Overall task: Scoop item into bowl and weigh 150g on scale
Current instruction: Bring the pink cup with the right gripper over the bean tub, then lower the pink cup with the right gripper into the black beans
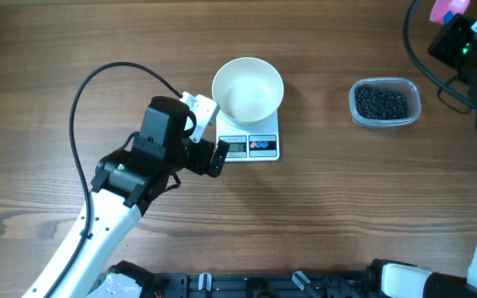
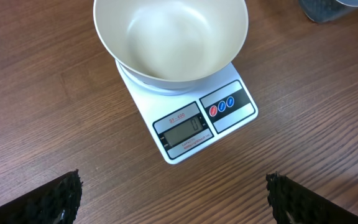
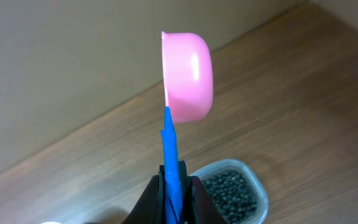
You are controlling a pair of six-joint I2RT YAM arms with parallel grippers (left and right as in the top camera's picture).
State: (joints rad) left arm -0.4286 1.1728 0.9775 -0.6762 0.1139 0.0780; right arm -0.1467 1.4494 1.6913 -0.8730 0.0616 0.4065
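A round white bowl (image 1: 248, 88) sits atop the small white digital scale (image 1: 252, 146), left tool (image 2: 174, 208) gaping just beside it, as right tool (image 3: 178, 186), well right of it, clenches a pink blue-handled plastic scoop (image 3: 188, 74) near a clear tub (image 1: 417, 104) of black pellets (image 1: 379, 101).

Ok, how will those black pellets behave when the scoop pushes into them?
The pellets look small, round and loose, so they will probably flow aside and roll rather than clump. The clear tub looks thin and light, so it may slide under the push. The pink scoop is small; a heaped load could spill.
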